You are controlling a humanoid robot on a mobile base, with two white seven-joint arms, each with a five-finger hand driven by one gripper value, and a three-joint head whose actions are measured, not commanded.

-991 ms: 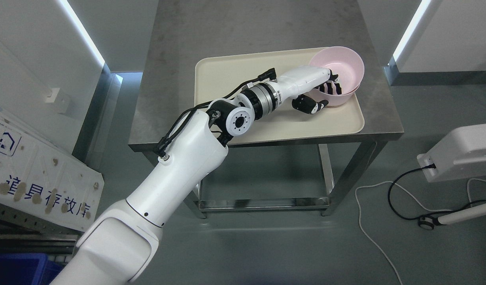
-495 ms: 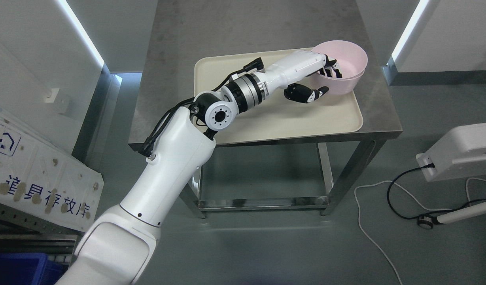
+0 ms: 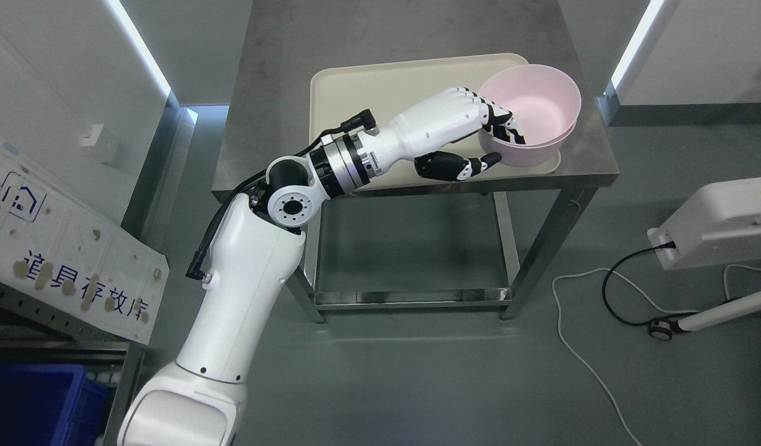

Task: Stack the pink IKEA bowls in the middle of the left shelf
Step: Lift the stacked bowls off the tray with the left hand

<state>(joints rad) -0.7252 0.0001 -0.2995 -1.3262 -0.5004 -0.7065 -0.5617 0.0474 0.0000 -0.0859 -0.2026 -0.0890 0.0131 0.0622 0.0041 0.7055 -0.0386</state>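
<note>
Two nested pink bowls [image 3: 535,105] hang over the right end of the cream tray [image 3: 380,87], seemingly raised off it. My left hand [image 3: 498,144] is shut on them: its black fingers [image 3: 504,124] hook over the near rim into the upper bowl, and the thumb [image 3: 460,166] presses the outside wall below. The lower bowl's rim [image 3: 563,137] shows just under the upper one. The left arm reaches in from the lower left across the steel table [image 3: 275,93]. My right arm is out of view.
A white signboard [image 3: 77,272] leans at the left above a blue bin [image 3: 27,402]. A white device [image 3: 721,223] with cables [image 3: 603,297] on the floor sits at the right. The table's lower rail [image 3: 411,298] is in front.
The left hand has lifted the nested bowls and drawn them towards the tray's near right corner. The whole picture has shifted, so the camera has moved too.
</note>
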